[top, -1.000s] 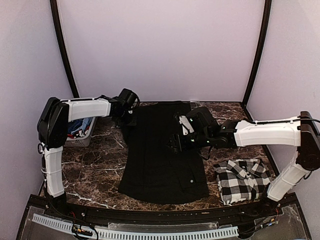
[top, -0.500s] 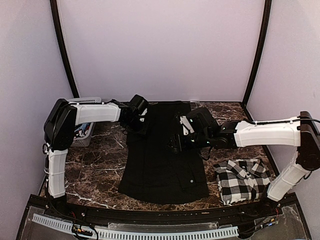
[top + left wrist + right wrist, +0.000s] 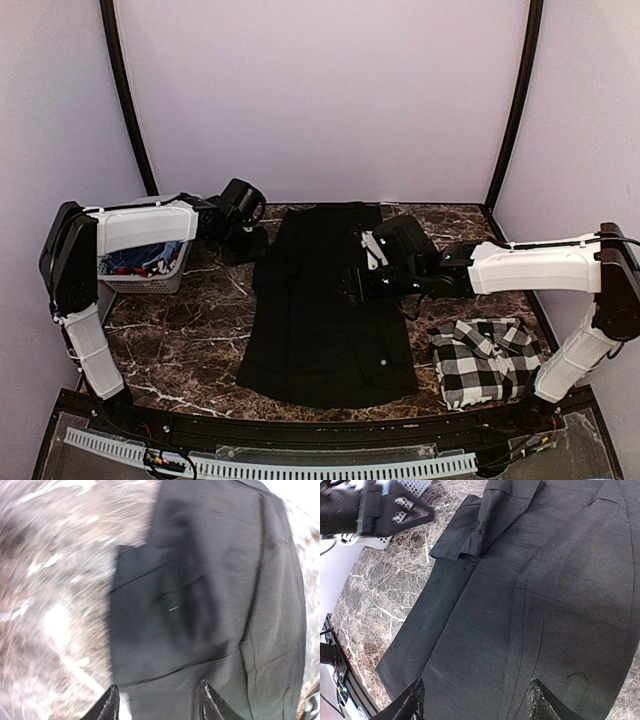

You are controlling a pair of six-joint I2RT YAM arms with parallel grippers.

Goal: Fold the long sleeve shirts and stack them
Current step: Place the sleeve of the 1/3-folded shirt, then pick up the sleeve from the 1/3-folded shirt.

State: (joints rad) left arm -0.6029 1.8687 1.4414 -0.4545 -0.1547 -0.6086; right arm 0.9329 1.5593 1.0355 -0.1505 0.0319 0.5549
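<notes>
From above, the black shirt (image 3: 320,320) lies flat in the middle of the desk (image 3: 190,330), its long axis running near to far with the collar at the far end. My left tool (image 3: 247,238) hangs just off its far-left corner, over bare marble, so the cloth lies to its right. My right tool (image 3: 350,285) sits directly over the shirt's right half. The checked shirt (image 3: 485,360) rests folded at the near right, apart from the black one. The basket (image 3: 165,280) stands at the far left.

Half a second ago my left tool was over the shirt's far-left edge. It has since pulled back to the left, off the cloth. My right tool has hardly shifted.

Through my left wrist, blurred, the left tool (image 3: 158,687) is spread wide with nothing between its fingers. The black shirt (image 3: 240,605) fills the view ahead, with a doubled-over panel (image 3: 150,595), probably the sleeve, lying on its left side.

Through my right wrist, the right tool (image 3: 476,685) is also spread and empty, close above the black shirt (image 3: 545,595). The turned-in panel (image 3: 465,535) lies at the far left. The left tool (image 3: 385,510) hangs beyond it, beside the basket (image 3: 415,486).
</notes>
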